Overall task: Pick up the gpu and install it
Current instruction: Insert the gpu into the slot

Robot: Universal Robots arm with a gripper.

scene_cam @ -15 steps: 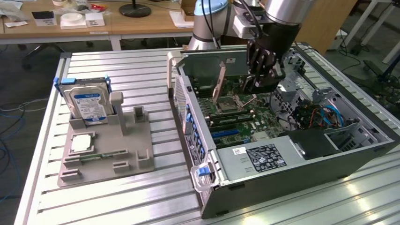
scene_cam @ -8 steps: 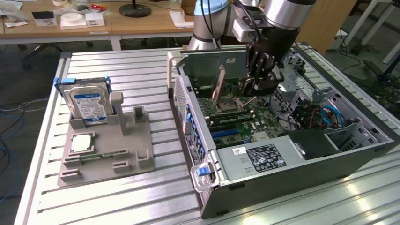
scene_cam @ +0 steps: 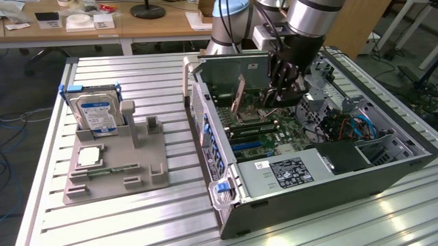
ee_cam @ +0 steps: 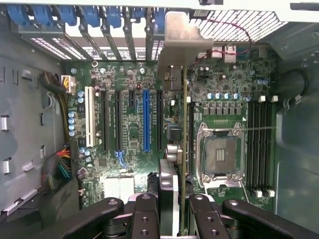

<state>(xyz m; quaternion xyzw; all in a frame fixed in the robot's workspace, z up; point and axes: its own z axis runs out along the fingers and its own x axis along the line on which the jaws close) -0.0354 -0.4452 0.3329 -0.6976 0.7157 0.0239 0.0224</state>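
Clamping gpu (ee_cam: 184, 149) edge-on, tool (ee_cam: 174, 209) inside open case (scene_cam: 403, 154), slots flanking.

The gpu (scene_cam: 239, 98) stands on edge inside the open computer case, a thin flat card seen almost edge-on. In the exterior view it shows as a slim, brownish slab rising from the green board, leaning slightly, just to the exterior view's left of the processor socket. From the wrist view the gpu (ee_cam: 184, 149) is a narrow line running straight down the middle of the board, between the long expansion slots and the socket. Its silver metal bracket, with a bent tab at the end, reaches up to the row of blue slot clips at the rear wall of the case.
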